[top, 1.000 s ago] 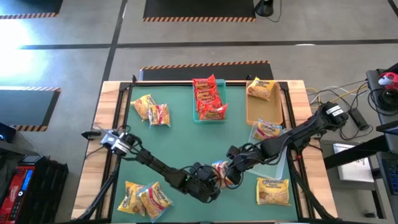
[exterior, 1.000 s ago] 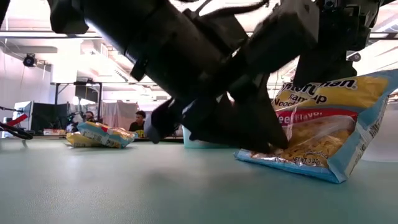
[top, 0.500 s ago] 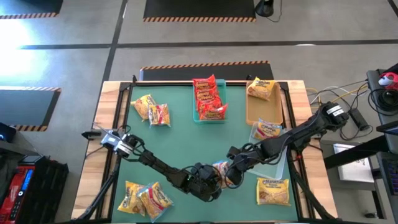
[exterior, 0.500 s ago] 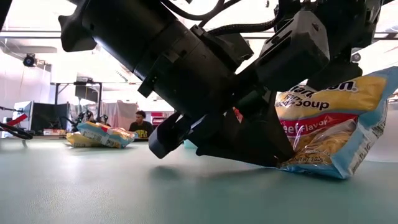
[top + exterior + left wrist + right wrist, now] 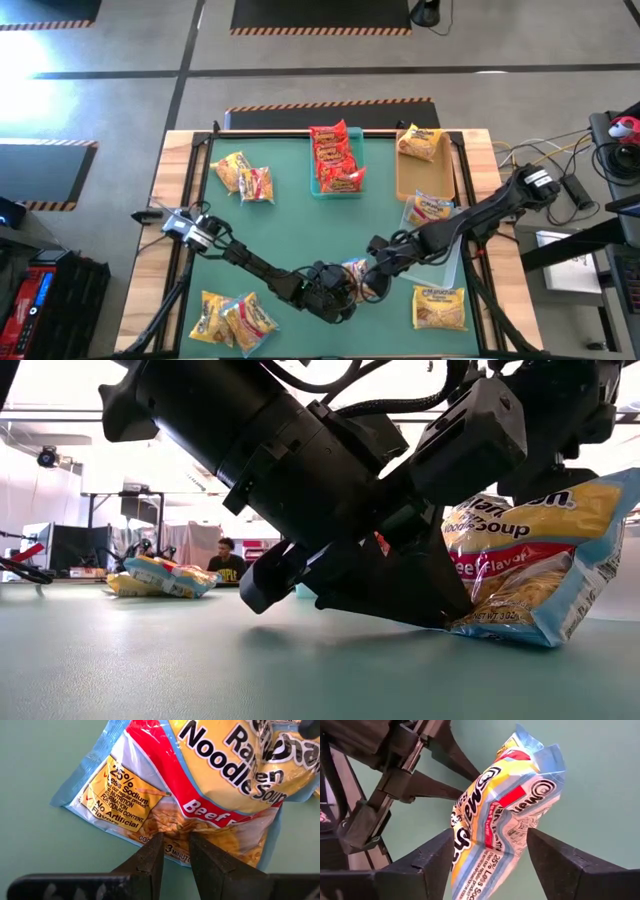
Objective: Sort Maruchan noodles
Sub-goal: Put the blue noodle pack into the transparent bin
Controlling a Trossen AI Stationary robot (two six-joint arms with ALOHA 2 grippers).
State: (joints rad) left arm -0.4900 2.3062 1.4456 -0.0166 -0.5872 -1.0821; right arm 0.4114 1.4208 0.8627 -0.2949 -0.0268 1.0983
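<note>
Left wrist view, we read "Ramen Noodle Soup", "Beef", "25% Less Sodium", "No Artificial Flavors" on the packet point(image 5: 200, 785), our left gripper point(image 5: 174, 851) pinching its lower edge, our right gripper point(image 5: 490, 855) spread wide, the packet standing between its fingers, both low over the table point(image 5: 290, 215).

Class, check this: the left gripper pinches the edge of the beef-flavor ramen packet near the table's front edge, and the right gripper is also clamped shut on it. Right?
Not quite. The left gripper does pinch the beef-flavor ramen packet, but the right wrist view shows the right gripper open, its fingers apart on either side of the packet.
</note>
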